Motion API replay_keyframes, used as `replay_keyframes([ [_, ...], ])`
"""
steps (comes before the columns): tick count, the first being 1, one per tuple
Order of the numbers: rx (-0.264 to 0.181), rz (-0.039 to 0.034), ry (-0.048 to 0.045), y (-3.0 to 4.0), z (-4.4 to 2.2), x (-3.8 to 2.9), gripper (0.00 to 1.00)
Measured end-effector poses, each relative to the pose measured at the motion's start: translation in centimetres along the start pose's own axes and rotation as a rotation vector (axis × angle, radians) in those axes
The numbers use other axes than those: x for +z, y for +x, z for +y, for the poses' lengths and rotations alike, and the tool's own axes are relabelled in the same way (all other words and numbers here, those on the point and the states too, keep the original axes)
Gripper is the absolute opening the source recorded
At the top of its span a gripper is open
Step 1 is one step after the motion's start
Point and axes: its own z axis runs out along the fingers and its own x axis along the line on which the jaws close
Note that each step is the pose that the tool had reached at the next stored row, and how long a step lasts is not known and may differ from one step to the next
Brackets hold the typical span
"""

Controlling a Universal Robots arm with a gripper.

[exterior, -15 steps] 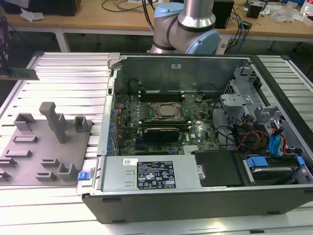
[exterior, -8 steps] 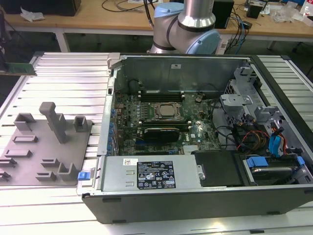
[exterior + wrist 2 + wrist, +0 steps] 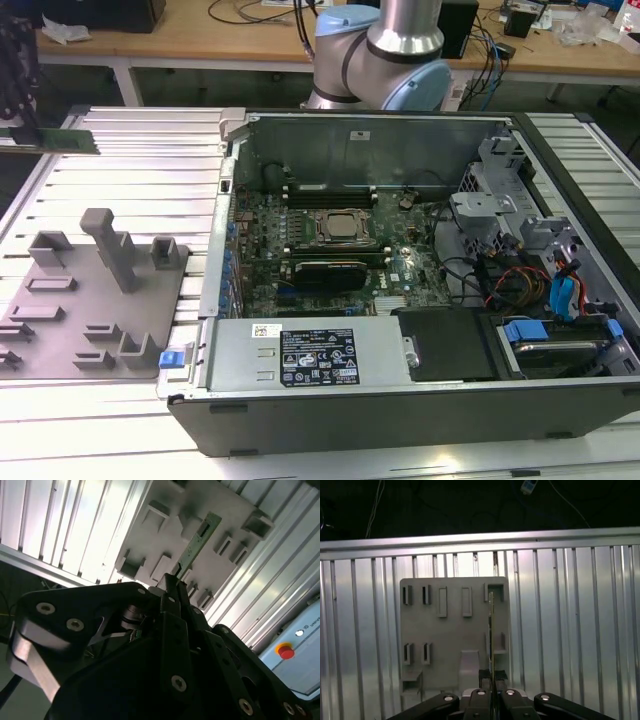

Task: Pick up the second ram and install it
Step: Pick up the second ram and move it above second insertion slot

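Hanging stick, exterior view: the second ram (image 3: 55, 141), a long, thin, narrow green circuit-board stick, hangs level in the air at the exterior view's far left. It is above the ribbed aluminium bench (image 3: 130, 185) and well apart from the computer. Nothing shows beneath it, so I judge it carried rather than resting.

Computer, exterior view: the open dark desktop case (image 3: 400, 425) lies on its side on the bench. Its green motherboard (image 3: 300, 225) faces up, so parts can go in from above. Long black memory slots (image 3: 325, 187) run beside the square processor socket (image 3: 340, 228). The blue-and-silver arm joint (image 3: 380, 50) stands behind the case.

Fixture, exterior view: a flat grey plastic fixture plate (image 3: 70, 320) with upright holders lies just beside the case, on the exterior view's left. The holders probably keep parts on edge for an easy grasp.

Grasp, second wrist view: the black gripper (image 3: 176, 577) has its fingers (image 3: 170, 592) pinching the second ram (image 3: 197, 542) near its middle. One end of the stick juts out free over the fixture plate (image 3: 150, 535), which leaves its long edges clear for a slot.

Alignment, first wrist view: the second ram (image 3: 491, 630) appears edge-on as a thin line rising from between the fingers (image 3: 484, 676). It is in line with the grasp and is seen against the plate's holders.

Progress: judging by this, the pickup is made and the installing is not yet done.
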Motion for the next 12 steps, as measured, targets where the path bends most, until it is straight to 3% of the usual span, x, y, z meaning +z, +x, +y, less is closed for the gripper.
replay_keyframes([
  [6, 0.000, 0.0000, 0.0000, -0.08, -1.45, -0.02, 0.14],
  [11, 0.000, 0.0001, -0.0007, -0.18, -3.20, -0.05, 0.14],
  [12, 0.000, 0.0000, -0.0011, -0.22, -3.81, -0.06, 0.14],
])
